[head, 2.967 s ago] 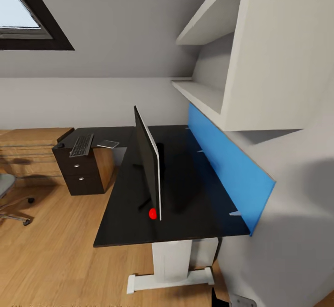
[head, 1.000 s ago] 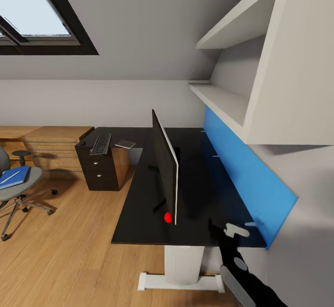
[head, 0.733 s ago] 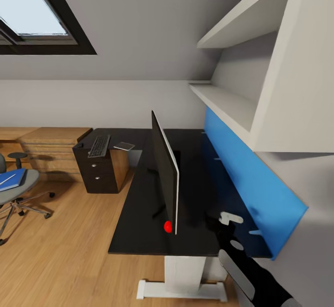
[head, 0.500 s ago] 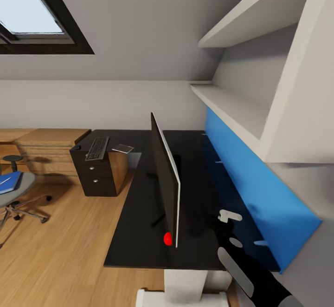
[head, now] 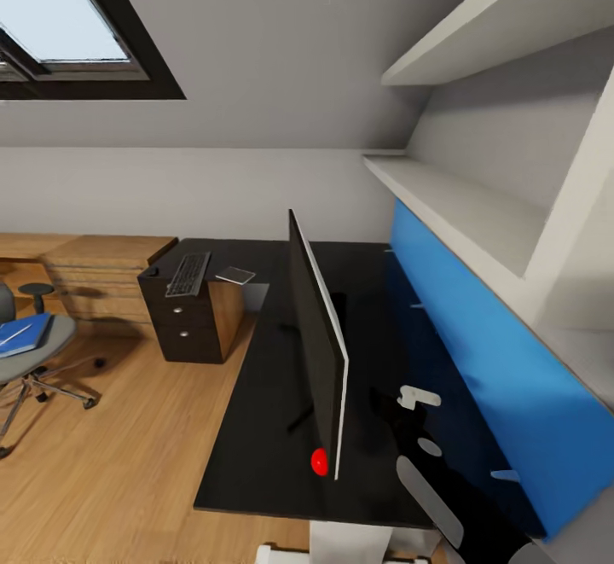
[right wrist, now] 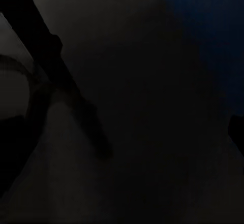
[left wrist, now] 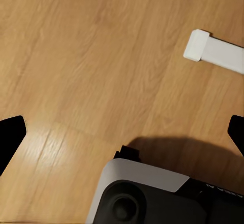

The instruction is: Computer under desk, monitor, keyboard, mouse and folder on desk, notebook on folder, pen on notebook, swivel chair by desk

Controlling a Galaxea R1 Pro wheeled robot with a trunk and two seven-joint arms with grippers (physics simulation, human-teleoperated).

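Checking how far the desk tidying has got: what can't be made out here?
- Monitor screen: head view, seen edge-on.
- Swivel chair: head view, cut off by the picture's edge.
- Flat grey item beside the keyboard: head view, too small to identify.
- Right gripper fingers: head view small; right wrist view too dark.

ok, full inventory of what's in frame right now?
monitor: 1, black, edge-on, upright on the desk
desk: 1, glossy black, L-shaped
keyboard: 1, dark, far desk end above the drawers
flat pad: 1, grey, beside the keyboard
swivel chair: 1, grey, on the floor, apart from the desk
folder: 1, blue, on the chair seat
pen: 1, white, on the folder
back panel: 1, blue
right gripper: over the desk behind the monitor
left gripper: above the floor
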